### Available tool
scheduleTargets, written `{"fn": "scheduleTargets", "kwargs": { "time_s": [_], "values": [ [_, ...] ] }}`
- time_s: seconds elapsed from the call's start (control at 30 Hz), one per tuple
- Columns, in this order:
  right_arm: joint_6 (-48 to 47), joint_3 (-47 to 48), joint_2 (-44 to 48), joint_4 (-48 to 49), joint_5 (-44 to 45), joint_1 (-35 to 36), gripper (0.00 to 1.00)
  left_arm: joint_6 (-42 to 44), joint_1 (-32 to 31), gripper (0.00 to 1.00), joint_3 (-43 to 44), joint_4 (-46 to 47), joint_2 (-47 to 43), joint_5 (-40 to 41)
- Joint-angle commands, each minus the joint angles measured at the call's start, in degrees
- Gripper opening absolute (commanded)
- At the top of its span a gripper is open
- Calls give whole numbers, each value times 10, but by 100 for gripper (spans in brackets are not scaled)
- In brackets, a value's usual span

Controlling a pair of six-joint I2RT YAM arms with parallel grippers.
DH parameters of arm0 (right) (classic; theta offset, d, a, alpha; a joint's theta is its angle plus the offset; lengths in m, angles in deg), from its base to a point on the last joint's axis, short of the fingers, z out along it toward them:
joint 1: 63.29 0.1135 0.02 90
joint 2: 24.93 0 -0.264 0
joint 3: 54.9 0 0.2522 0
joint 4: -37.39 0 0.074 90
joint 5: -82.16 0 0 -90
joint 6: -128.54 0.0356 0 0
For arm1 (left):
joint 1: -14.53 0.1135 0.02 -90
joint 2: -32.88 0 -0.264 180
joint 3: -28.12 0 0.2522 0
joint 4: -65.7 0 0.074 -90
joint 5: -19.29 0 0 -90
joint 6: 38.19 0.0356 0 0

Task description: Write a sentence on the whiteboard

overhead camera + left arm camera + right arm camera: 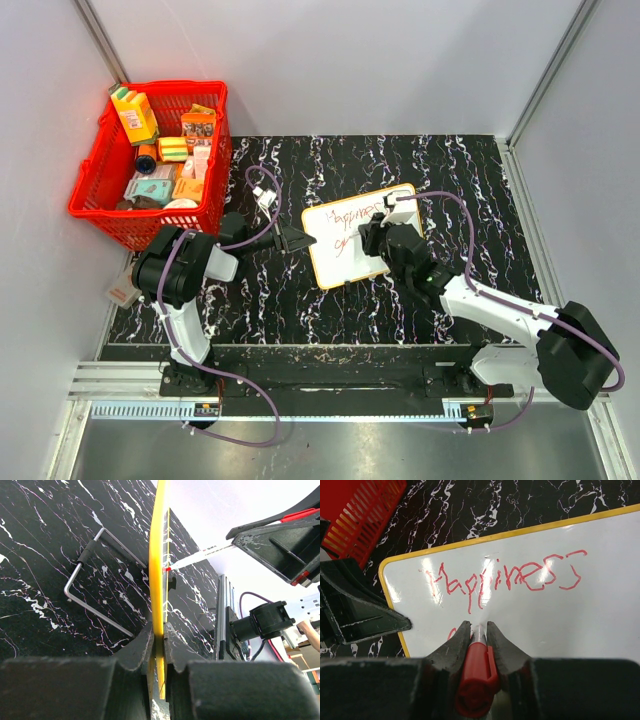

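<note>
Red basket [122, 224] full of small boxes and packets [135, 116], far-left corner of black marbled table [480, 170].

Tabletop is a black marble-look slab [480, 170] with white veins running all over it. The small flat white whiteboard [340, 255] has a thin orange-yellow rim, which reads plain yellow edge-on from the left wrist. The handwritten marker sentence [505, 577] on it is red, in thin strokes. The plastic marker [476, 675] has a white body, with a bright red cap on its back end and a red tip. Over at 10 o'clock the plastic mesh basket [150, 228] is bright red too, stuffed with orange, yellow and white boxes [135, 115]. The left arm [180, 270] and right arm [490, 300] are black with white sections, and their thin cables [279, 200] are purple. The walls [350, 60] are pale grey-white.
</note>
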Motion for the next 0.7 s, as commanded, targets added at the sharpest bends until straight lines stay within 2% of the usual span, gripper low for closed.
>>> {"fn": "scheduleTargets", "kwargs": {
  "time_s": [0.0,0.67],
  "values": [
    [-7,20,10,13,15,-12,0,15,-6,0,13,60,-18,-18],
    [7,-1,29,-28,-17,-12,0,16,-7,0,14,59,-16,-18]
  ]
}}
